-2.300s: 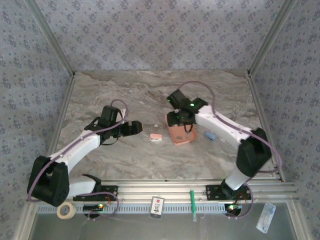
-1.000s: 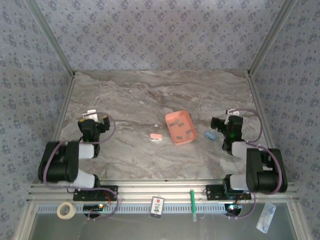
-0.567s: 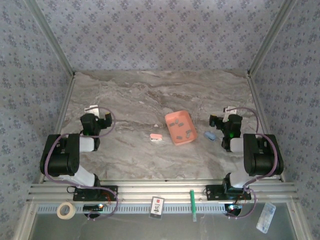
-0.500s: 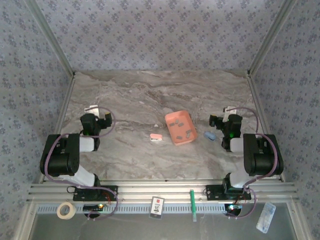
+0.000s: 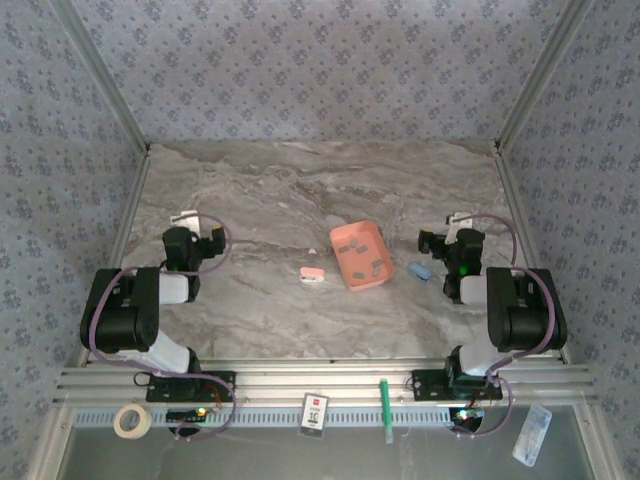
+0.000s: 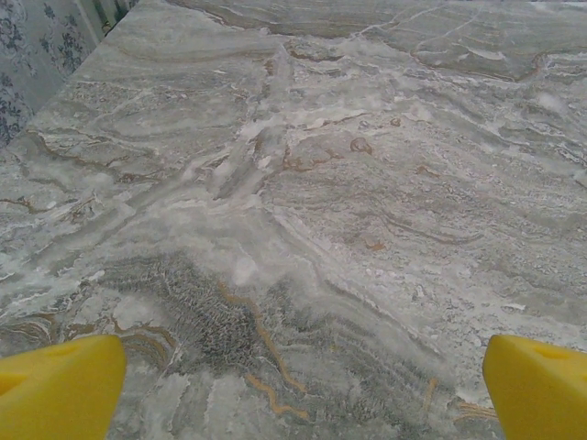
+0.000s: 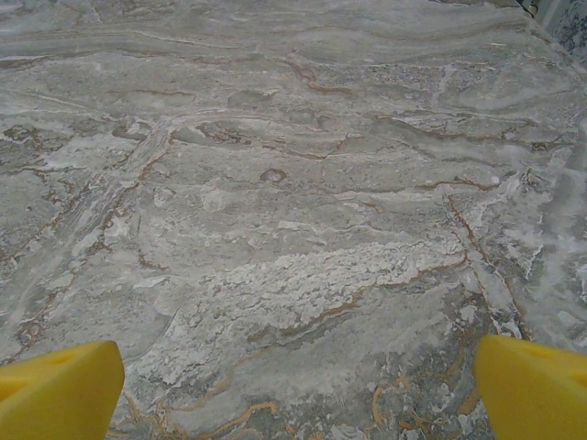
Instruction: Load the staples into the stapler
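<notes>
Reading left to right. Left pincer (image 5: 192,232) sits near the left edge of the tabletop (image 5: 260,190), arm folded over its base. In its wrist view the yellow fingertips (image 6: 55,385) stand wide apart at the frame corners, with nothing between them and bare marble ahead. It is well apart from everything it needs.

A small pink-and-white block (image 5: 312,273) lies mid-table, left of the tray (image 5: 345,238), not touching it.

The staples (image 5: 372,265) are loose grey bars on the tray floor, split evenly between its far-left and near-right halves; their headings are too small to call. The tray's long axis runs near-far, near end skewed slightly right.

The stapler (image 5: 420,271) lies flat on the tabletop just right of the tray's near-right corner, apart from it, and just near-left of the right pincer (image 5: 447,240). Its long axis runs roughly left-right, left end slightly farther. Can't tell which end is the nose. In its own wrist view the right pincer's jaws are spread wide and empty.

Judgement: the right arm is clearly nearer both stapler and staples, so the coming move looks like its job. It should swing left and near, then close across the stapler's short side. The left arm would need a long reach right.
</notes>
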You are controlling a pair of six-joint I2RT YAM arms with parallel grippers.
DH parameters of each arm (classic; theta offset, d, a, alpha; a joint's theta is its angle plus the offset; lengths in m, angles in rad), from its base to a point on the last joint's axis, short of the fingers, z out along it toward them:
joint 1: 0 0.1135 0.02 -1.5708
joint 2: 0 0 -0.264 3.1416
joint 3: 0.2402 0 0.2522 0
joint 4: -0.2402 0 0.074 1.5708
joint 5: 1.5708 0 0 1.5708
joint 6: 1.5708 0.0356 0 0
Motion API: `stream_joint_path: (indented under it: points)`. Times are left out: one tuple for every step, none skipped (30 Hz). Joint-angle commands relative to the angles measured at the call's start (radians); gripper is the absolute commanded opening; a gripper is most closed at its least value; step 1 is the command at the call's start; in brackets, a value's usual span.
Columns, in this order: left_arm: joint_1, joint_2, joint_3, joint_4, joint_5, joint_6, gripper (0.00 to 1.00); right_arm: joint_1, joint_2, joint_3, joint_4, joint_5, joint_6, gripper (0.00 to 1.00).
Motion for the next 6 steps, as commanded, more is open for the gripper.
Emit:
stream_joint_path:
  points:
    - [0.003, -0.006, 0.021, -0.001, 0.031, 0.008, 1.00, -0.003, -0.003, 0.013, 0.032, -0.011, -0.010, 1.00]
    - [0.003, -0.006, 0.021, -0.001, 0.031, 0.008, 1.00, -0.004, -0.003, 0.012, 0.033, -0.010, -0.010, 1.00]
    - [0.003, -0.007, 0.021, -0.001, 0.030, 0.007, 1.00, -0.004, -0.003, 0.012, 0.032, -0.012, -0.010, 1.00]
    - [0.004, -0.006, 0.021, -0.001, 0.030, 0.007, 1.00, -0.004, -0.003, 0.012, 0.032, -0.012, -0.011, 1.00]
    - [0.002, -0.008, 0.020, 0.001, 0.028, 0.008, 1.00, -0.003, -0.003, 0.012, 0.032, -0.011, -0.010, 1.00]
    - [0.001, -0.007, 0.020, 0.001, 0.028, 0.007, 1.00, -0.003, -0.003, 0.012, 0.033, -0.012, -0.010, 0.85]
